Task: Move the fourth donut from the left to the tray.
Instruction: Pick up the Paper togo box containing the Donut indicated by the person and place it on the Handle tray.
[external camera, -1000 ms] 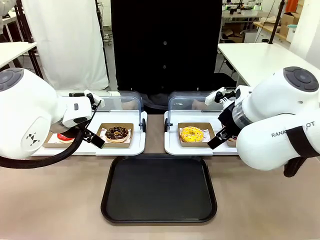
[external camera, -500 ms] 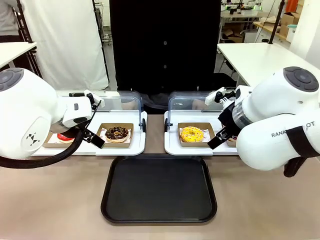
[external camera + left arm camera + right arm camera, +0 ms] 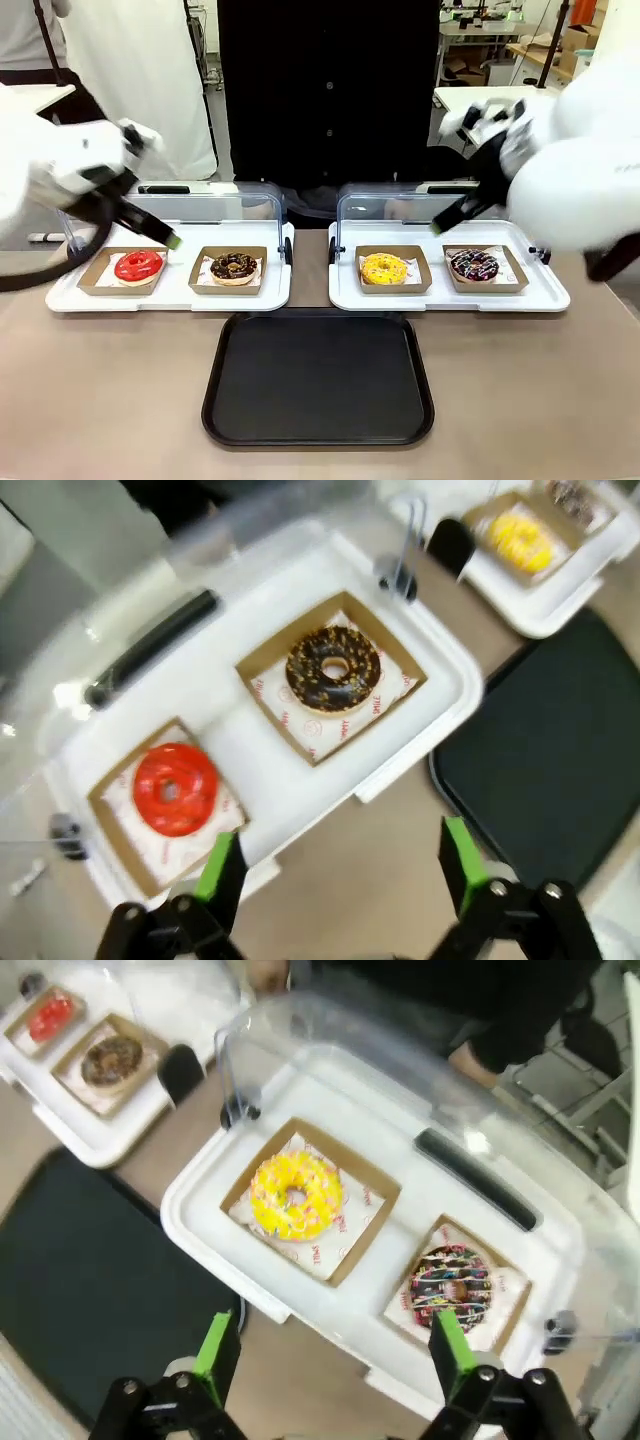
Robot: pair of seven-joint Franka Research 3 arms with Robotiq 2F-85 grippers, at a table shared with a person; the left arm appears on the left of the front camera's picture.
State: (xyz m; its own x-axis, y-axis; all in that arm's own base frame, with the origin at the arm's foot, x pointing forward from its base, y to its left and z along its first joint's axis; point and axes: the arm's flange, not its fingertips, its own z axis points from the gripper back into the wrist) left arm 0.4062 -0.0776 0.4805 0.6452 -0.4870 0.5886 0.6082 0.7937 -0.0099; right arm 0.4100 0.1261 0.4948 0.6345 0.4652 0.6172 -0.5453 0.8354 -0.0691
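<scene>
The fourth donut (image 3: 474,264), dark chocolate with white and pink stripes, lies in its brown dish at the right end of the right white display tray; the right wrist view shows the donut (image 3: 451,1287) too. The black tray (image 3: 318,378) lies flat at the near middle of the table, with nothing on it. My right gripper (image 3: 330,1350) is open, raised above the display tray's near edge, with the yellow donut (image 3: 294,1195) ahead of it. High over the left display tray hangs my left gripper (image 3: 340,865), open and holding nothing.
A red donut (image 3: 138,266) and a crumb-sprinkled chocolate donut (image 3: 233,266) sit on the left white display tray (image 3: 240,297). Both display trays have clear lids (image 3: 385,206) standing open at the back. A person in black stands at the far side.
Both arms have swung up and outward, away from the display trays. The red donut and the striped chocolate donut, hidden before behind the arms, now show.
</scene>
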